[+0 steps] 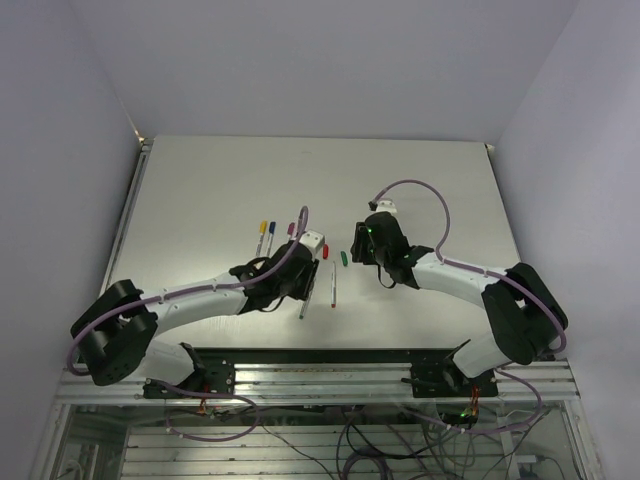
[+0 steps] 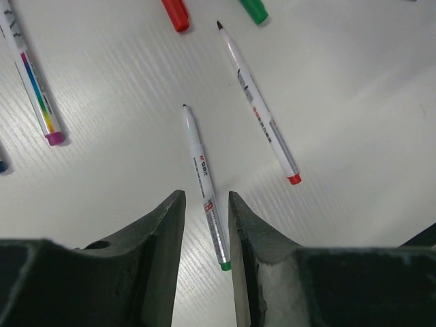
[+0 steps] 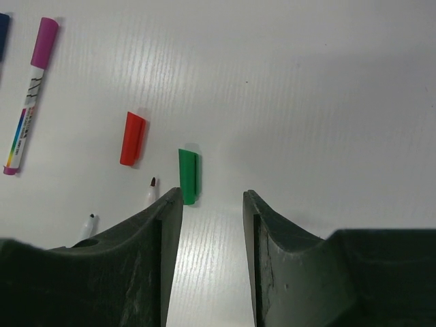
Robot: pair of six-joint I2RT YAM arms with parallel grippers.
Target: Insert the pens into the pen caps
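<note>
The left jaws stand narrowly apart, straddling without clasping the green-ended silver pen [image 2: 204, 187] on the white worktop [image 2: 354, 82]. The right jaws gape empty, with the short green cap [image 3: 188, 176] beside one finger, which hides two pens' barrels. Farther off lies a red cap [image 3: 133, 138].

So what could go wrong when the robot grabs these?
The left gripper straddles the green-ended pen near its back end, so pinching there might swing it into the red-ended pen. The green cap lies off-centre by one finger of the right gripper; that finger might knock it toward the red cap.
</note>
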